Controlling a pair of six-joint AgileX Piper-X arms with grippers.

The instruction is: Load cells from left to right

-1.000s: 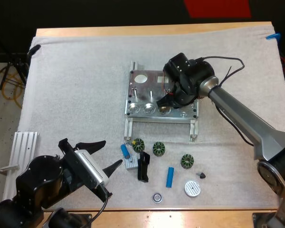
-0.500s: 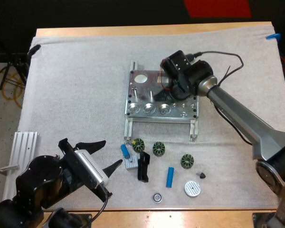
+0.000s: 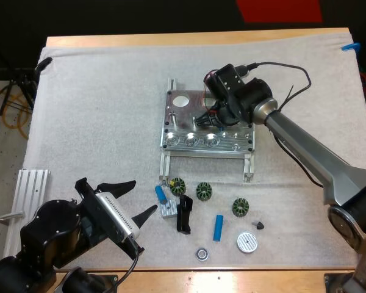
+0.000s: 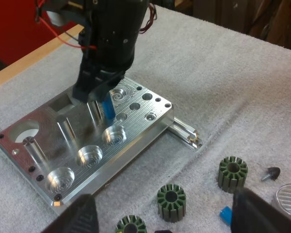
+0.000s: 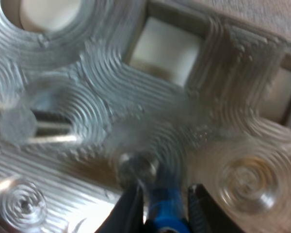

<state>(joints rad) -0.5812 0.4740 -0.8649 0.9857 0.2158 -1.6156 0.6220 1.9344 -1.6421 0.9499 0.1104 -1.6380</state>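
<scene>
The metal fixture (image 3: 182,116) lies mid-mat, and its front-row pockets (image 4: 89,155) hold nothing. My right gripper (image 3: 206,120) hangs over the fixture's middle, shut on a blue cylinder (image 5: 164,209) that is pinched between both fingers (image 5: 130,206). From the left wrist, that blue cylinder (image 4: 108,108) hangs just above the plate (image 4: 150,124) behind the third pocket. Two loose blue cylinders (image 3: 219,227) (image 3: 161,194) lie in front of the fixture. My left gripper (image 3: 143,196) is open at the front left, with nothing between its fingers (image 4: 82,216).
Green toothed rings (image 3: 204,191) (image 3: 241,207) (image 3: 178,185), a black part (image 3: 183,213), a silver block (image 3: 169,209), a white disc (image 3: 247,242) and a small ring (image 3: 201,253) lie before the fixture. An aluminium rail (image 3: 27,201) lies at the front left.
My right gripper has moved left and back over the fixture, from the third front pocket toward the posts, still holding the blue cylinder. The left arm has not moved.
</scene>
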